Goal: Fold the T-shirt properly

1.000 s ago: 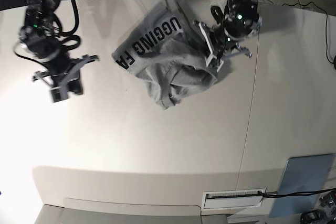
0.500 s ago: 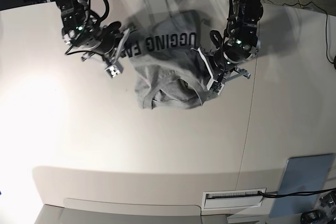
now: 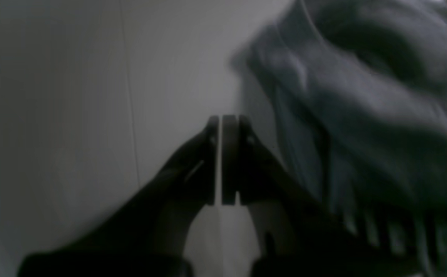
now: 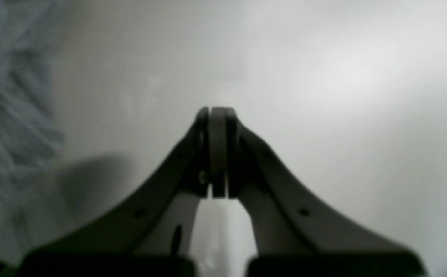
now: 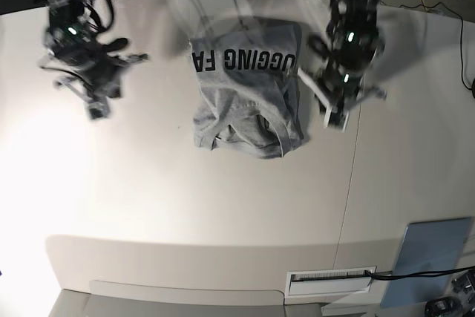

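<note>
Overhead, T-shirt (image 5: pixel 247 94) runs 12-to-6, lettering at 12 | beige table (image 5: pixel 185 198) | left gripper (image 3: pixel 223 161), right gripper (image 4: pixel 215 154): fingers together, empty

- I count one T-shirt (image 5: pixel 247 92), bunched between my two arms.
- Two grippers: the left (image 5: pixel 335 115) just beside the shirt's edge, the right (image 5: pixel 95 105) well apart from it.
- One table (image 5: pixel 223 206) under both.
- One blue-grey panel (image 5: pixel 430 257), far from either gripper.
</note>
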You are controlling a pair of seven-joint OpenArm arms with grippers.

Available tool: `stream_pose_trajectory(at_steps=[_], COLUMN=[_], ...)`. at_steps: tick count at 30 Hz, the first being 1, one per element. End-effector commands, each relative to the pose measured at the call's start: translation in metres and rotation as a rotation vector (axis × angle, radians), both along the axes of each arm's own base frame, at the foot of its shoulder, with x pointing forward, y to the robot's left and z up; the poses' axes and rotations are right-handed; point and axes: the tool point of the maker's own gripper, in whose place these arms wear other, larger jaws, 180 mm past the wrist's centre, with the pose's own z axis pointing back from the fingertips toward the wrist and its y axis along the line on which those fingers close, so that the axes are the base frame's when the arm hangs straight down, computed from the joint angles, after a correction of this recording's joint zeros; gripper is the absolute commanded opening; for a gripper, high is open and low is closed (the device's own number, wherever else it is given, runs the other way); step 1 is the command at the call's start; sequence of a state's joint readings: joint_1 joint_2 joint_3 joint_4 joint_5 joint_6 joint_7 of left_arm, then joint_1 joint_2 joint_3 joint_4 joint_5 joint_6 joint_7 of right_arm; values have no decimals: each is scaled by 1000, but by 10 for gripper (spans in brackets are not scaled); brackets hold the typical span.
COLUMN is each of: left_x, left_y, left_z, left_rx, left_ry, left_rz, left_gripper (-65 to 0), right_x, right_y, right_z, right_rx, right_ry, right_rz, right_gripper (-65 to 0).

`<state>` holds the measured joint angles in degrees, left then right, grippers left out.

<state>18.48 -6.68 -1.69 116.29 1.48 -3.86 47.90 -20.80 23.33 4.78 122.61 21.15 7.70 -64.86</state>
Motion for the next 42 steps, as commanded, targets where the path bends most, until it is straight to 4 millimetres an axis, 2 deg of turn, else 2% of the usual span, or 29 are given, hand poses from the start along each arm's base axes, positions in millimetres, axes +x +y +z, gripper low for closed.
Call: stream_pose_trajectory(at_steps=[1,5,9,11,14,17,21,25,29,32,35,39,42], left_x=[-4,-62,-128,-167,-217,-273,-343,-389,-412,-406,-387,-354,-331], left_y=[3,4,14,20,28,32,28,24,31,31,25,15,9], left_z=[14,9,-11,-22,-27,-44,-82,-127,-180,-217,-245,-269,-279], left_rx=[-6,-55,-78,-81,-104,-144,-267,-380,-406,-427,-460,-474,-479], left_ry=[-38,54,217,316,410,582,806,866,929,930,931,952,956], left_rz=[-1,-23,-10,-15,-12,-9,-18,44,137,201,237,235,262], left_gripper=[-636,-636,-636,-635,-635,-635,-635,-635,-617,-552,-494,-490,-490], right_x=[-3,-48,-103,-137,-188,-243,-307,-352,-382,-386,-369,-321,-294], right_y=[-11,-57,-91,-101,-101,-93,-88,-101,-109,-110,-109,-99,-78], right_z=[14,25,25,19,8,-10,-48,-94,-149,-190,-226,-260,-278], right_rx=[-27,-122,-205,-221,-213,-196,-113,-44,17,95,177,269,348], right_ry=[-33,18,131,208,323,487,673,771,867,858,761,563,518], right_rz=[-15,-130,-213,-264,-326,-328,-370,-459,-517,-529,-537,-560,-609], right_gripper=[-650,-650,-650,-650,-650,-650,-650,-650,-650,-650,-650,-650,-650])
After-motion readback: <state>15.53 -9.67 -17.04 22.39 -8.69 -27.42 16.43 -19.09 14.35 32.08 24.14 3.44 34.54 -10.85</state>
